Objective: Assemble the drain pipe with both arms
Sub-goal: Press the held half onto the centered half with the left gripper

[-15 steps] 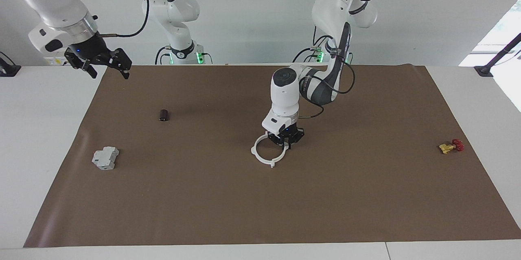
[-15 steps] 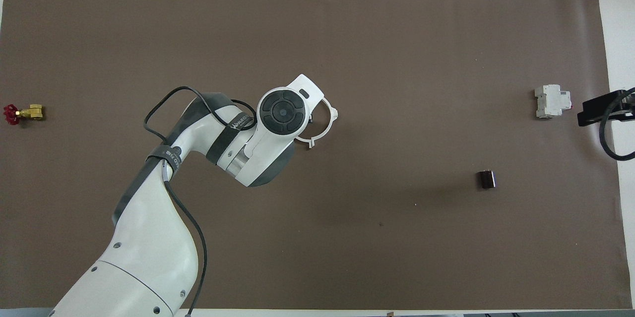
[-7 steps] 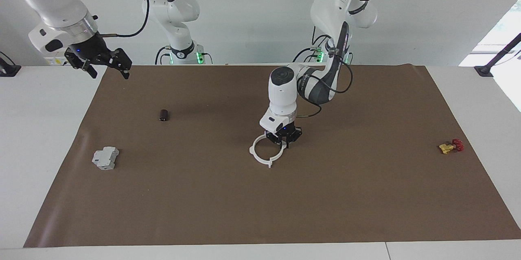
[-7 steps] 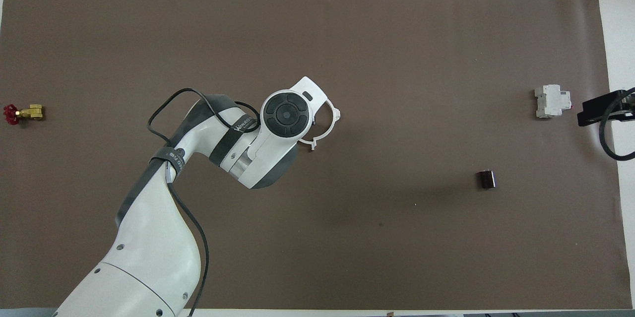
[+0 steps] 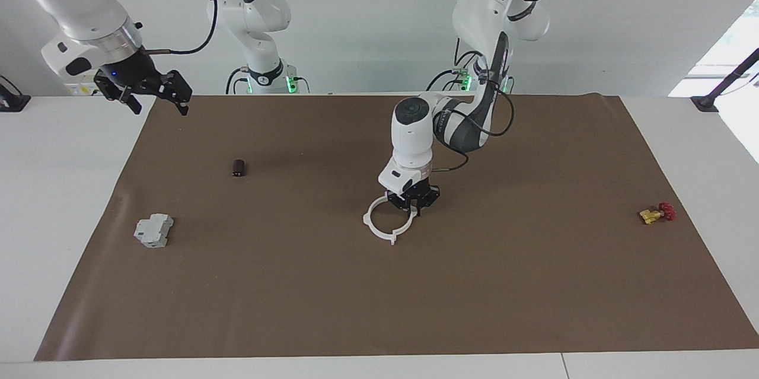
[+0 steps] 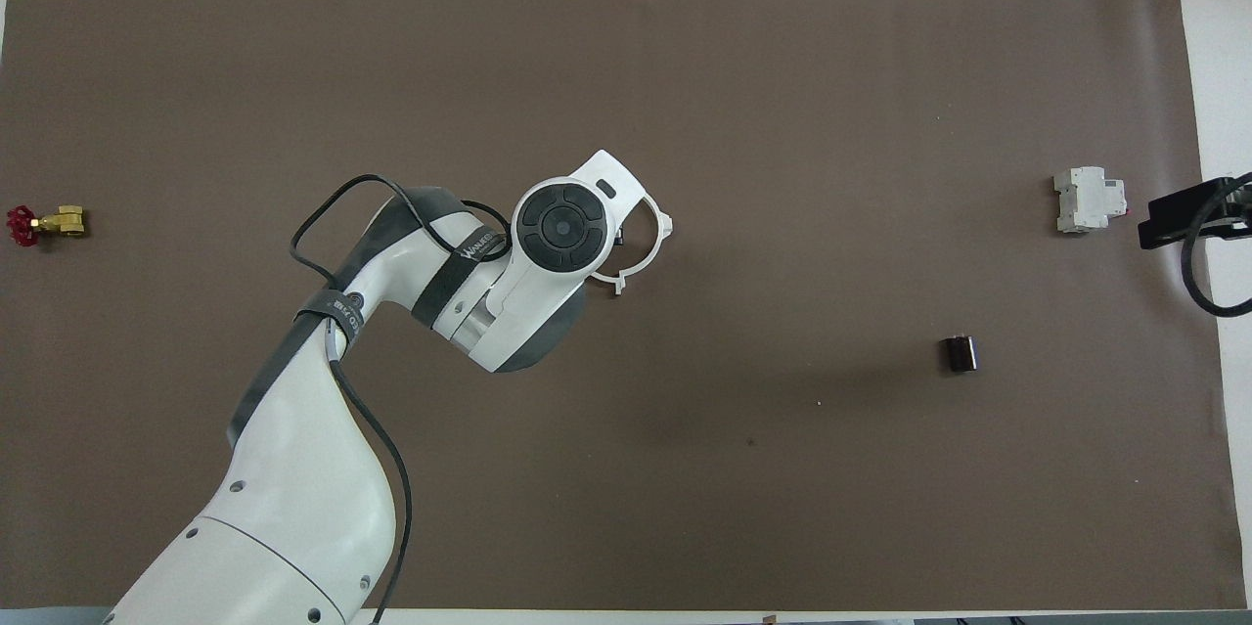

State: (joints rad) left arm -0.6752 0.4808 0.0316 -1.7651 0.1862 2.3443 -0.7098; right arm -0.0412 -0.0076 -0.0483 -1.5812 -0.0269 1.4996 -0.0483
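The drain pipe [image 5: 392, 239] is a white ring with small tabs in the middle of the brown mat [image 5: 379, 296]. My left gripper [image 5: 413, 205] points straight down and is shut on the part of the ring's rim nearest the left arm's end of the table. In the overhead view the left arm's wrist covers the gripper and half of the ring [image 6: 665, 227]. My right gripper [image 5: 157, 99] is open and empty, raised over the mat's edge at the right arm's end of the table, where it waits. Only its tip [image 6: 1184, 219] shows in the overhead view.
A grey blocky device [image 5: 153, 230] lies at the right arm's end of the mat. A small dark cylinder [image 5: 238, 168] lies nearer to the robots than the device. A yellow-and-red valve [image 5: 657, 213] lies at the left arm's end.
My left gripper has shifted a little toward the right arm's end with the ring in it. The right arm has not moved.
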